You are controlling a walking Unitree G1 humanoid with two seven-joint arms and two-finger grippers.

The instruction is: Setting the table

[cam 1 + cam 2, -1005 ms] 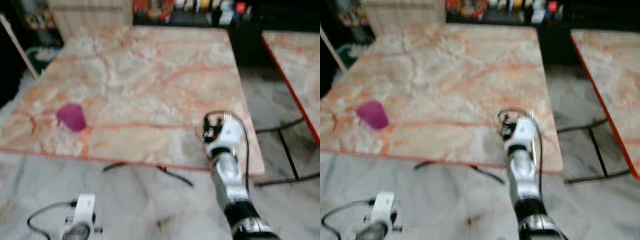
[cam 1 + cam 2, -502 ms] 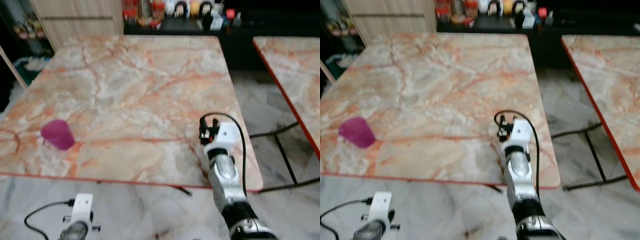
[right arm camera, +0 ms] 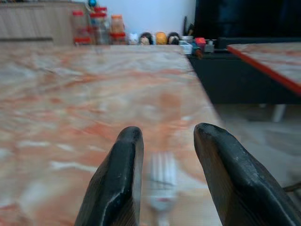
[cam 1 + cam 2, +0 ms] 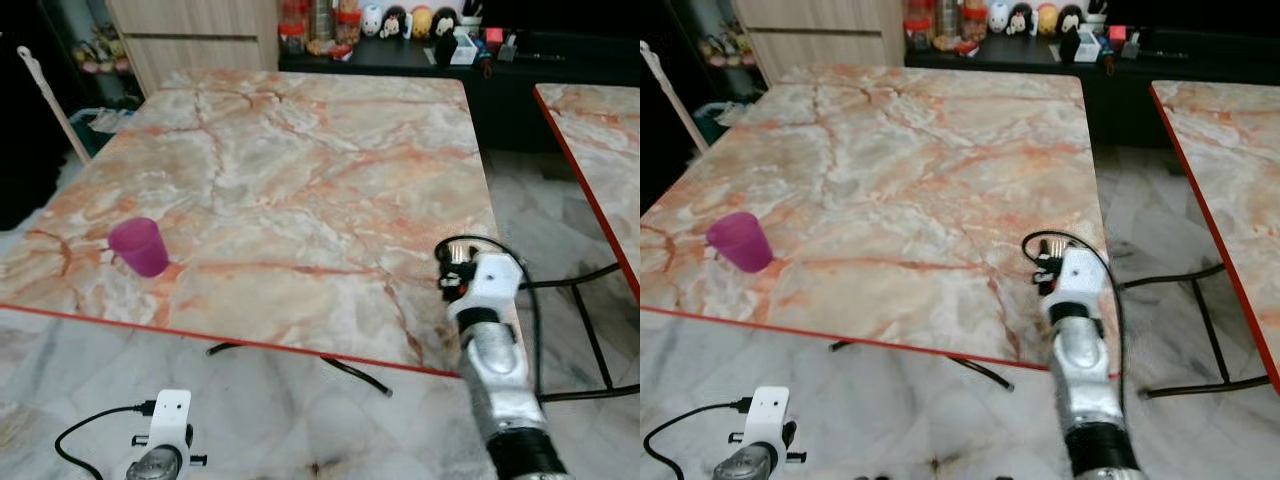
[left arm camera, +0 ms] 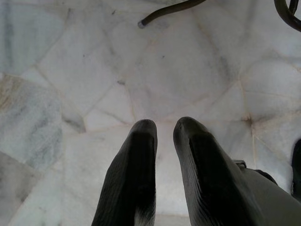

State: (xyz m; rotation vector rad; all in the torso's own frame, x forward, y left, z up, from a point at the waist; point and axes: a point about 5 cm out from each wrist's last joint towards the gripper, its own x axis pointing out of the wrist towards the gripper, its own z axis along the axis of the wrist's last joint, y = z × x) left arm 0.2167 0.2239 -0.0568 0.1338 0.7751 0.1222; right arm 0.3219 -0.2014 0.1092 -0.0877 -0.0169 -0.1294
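The right hand [image 3: 162, 174] is low over the near right corner of the marble bench [image 4: 300, 170], and its two black fingers [image 3: 117, 183] are apart. Between them, in the right wrist view, sits something small and white with prongs, which looks like a fork [image 3: 162, 181]. It is blurry, so I cannot be sure, and I cannot tell if the fingers touch it or if it rests on the bench. Its long side points straight ahead, the same way the fingers point, with the prongs facing away from the hand. So the fork lies right in front of this hand, and this arm is the one for it. The pink cup [image 4: 139, 246] stands far off, near the front edge on the robot's left side. The left hand [image 5: 162, 141] hangs low over the floor with its fingers almost together, holding nothing.
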